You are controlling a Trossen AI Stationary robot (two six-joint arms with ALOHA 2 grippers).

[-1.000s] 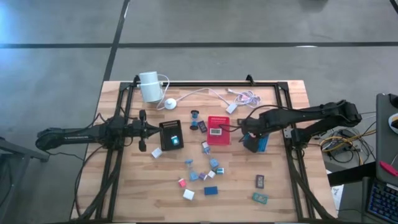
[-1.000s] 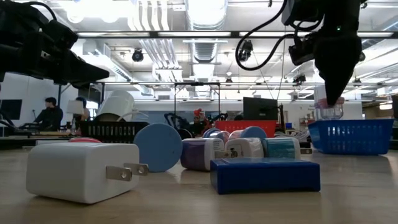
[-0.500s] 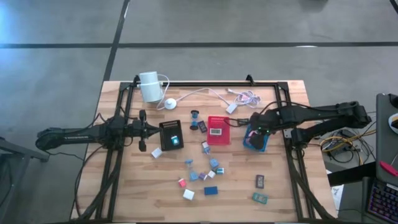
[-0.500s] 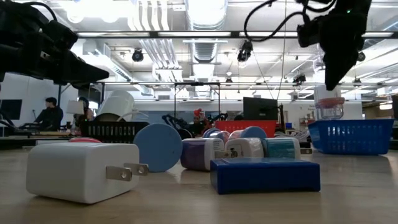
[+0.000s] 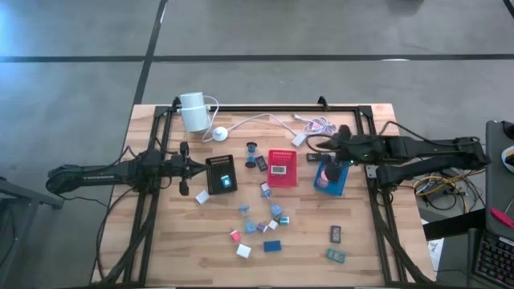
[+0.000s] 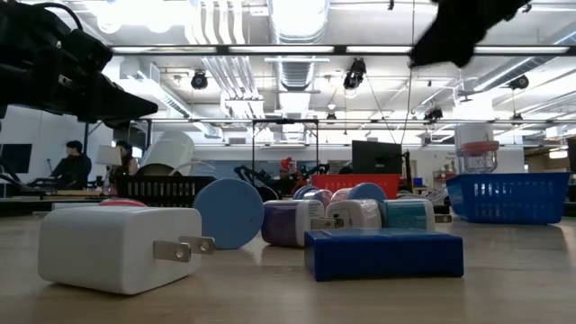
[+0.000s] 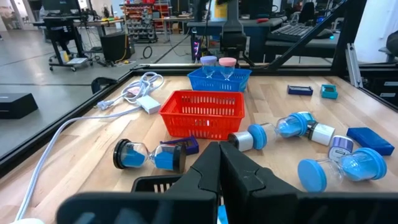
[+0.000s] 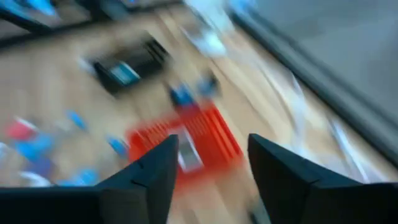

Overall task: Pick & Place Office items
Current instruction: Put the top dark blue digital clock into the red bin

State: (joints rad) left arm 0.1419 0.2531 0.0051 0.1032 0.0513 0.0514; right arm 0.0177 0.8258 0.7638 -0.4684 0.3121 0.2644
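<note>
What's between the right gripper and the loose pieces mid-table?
Part of the red tray. The right gripper hangs open near the blue tray; bare wood and part of the red tray lie between it and the loose pieces.

No legible text anywhere; views perhaps too coarse.

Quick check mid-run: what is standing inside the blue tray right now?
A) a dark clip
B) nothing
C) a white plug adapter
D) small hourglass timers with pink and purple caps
D: the left wrist view shows two small hourglass timers, one purple-capped and one pink-capped, upright in the blue tray behind the red tray.
</note>
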